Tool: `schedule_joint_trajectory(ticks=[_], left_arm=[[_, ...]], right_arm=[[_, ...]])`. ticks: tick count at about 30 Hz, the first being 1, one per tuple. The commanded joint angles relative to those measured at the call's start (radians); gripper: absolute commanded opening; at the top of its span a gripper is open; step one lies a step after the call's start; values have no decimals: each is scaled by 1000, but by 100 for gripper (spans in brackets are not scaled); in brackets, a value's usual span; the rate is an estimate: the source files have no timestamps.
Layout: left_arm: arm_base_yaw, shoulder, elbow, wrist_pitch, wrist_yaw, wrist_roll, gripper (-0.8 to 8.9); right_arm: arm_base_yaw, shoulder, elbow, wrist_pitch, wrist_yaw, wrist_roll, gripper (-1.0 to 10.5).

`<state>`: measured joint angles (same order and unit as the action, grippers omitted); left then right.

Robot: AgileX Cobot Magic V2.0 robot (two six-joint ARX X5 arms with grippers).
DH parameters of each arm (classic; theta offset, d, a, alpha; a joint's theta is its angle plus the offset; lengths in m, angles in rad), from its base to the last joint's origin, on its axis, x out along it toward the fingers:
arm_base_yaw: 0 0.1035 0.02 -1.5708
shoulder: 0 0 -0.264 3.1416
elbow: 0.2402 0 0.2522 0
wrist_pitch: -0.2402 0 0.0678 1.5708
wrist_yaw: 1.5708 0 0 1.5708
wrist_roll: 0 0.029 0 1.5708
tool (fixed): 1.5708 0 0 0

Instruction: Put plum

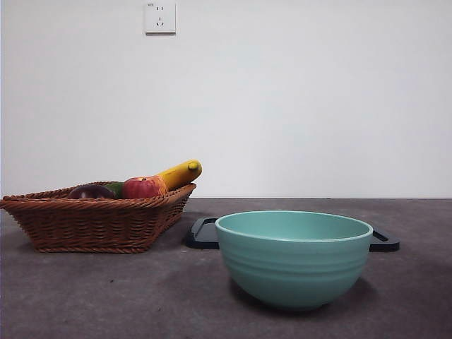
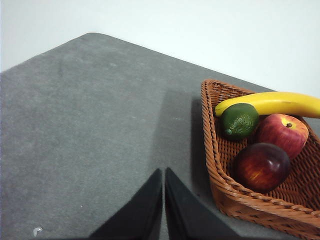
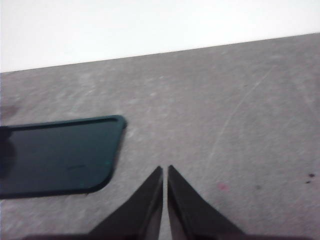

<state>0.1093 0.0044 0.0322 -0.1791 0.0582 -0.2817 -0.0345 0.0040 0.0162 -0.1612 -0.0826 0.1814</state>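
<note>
Reaching for the plum (image 2: 261,166) in the basket (image 2: 235,200), the left gripper (image 2: 164,172), jaws together, should open wide, clearing the apple (image 2: 284,132).

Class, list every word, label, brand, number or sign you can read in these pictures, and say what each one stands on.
None can be read.
Wall socket: a tiny dark mark at its top corner, too small to read.
Wicker basket, plum, green bowl, dark tray: no text or labels visible.

No text, label, brand or number can be read anywhere. The wall socket (image 1: 160,18) has a tiny dark mark at its upper corner, too small to make out.
</note>
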Motion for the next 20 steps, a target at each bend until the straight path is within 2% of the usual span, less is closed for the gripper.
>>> schedule_joint_trajectory(ticks=[1, 11, 20], left_arm=[[3, -1, -18, -13, 3, -47, 7], [3, 7, 89, -97, 47, -80, 8], [3, 95, 259, -148, 84, -82, 8]], right_arm=[[0, 0, -3, -2, -8, 25, 5], [0, 0, 68, -6, -23, 101, 5], [0, 63, 275, -119, -23, 100, 5]])
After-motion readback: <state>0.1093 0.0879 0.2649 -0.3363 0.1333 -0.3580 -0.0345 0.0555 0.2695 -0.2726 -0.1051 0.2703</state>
